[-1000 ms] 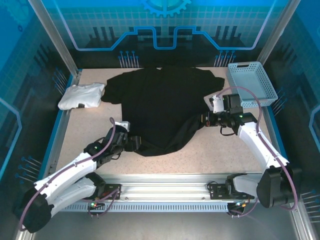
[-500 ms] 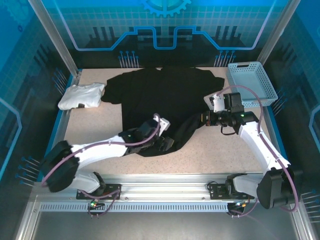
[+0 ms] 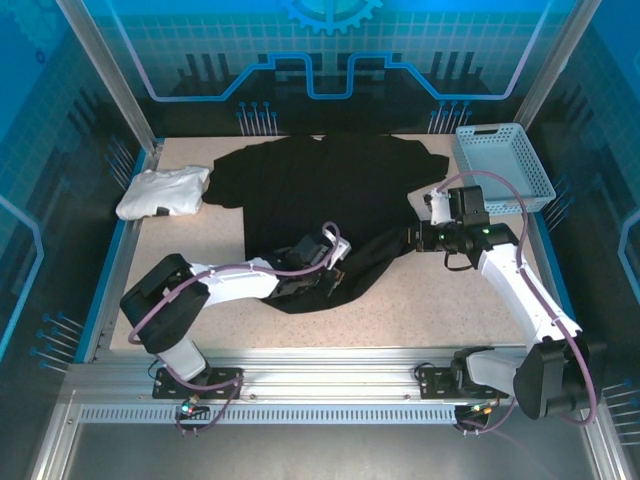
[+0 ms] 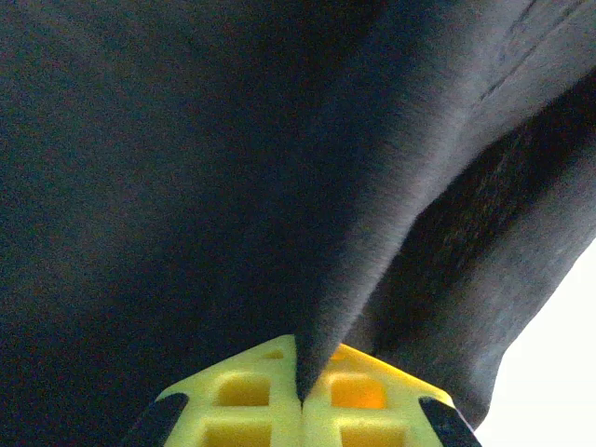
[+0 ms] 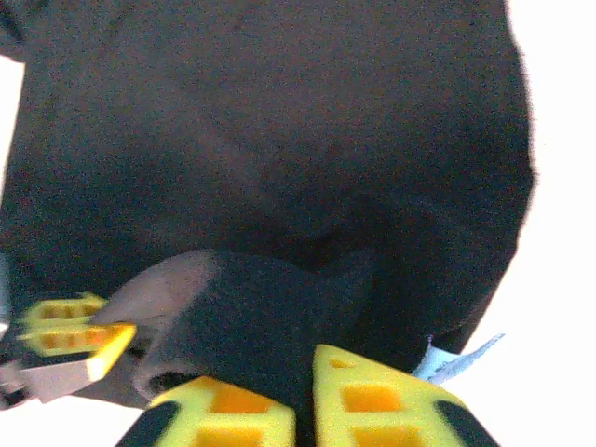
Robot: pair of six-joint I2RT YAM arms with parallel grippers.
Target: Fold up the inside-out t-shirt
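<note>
Black inside-out t-shirt point(image 3: 320, 190) spread across the table point(image 3: 450, 300); left gripper point(image 4: 300, 372) pinched tight on a fold near its front hem, right gripper point(image 5: 304, 400) nipping bunched cloth at its right edge

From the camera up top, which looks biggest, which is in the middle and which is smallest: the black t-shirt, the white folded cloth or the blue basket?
1. black t-shirt: by far the largest.
2. blue basket.
3. white folded cloth: clearly smaller than the basket.
</note>
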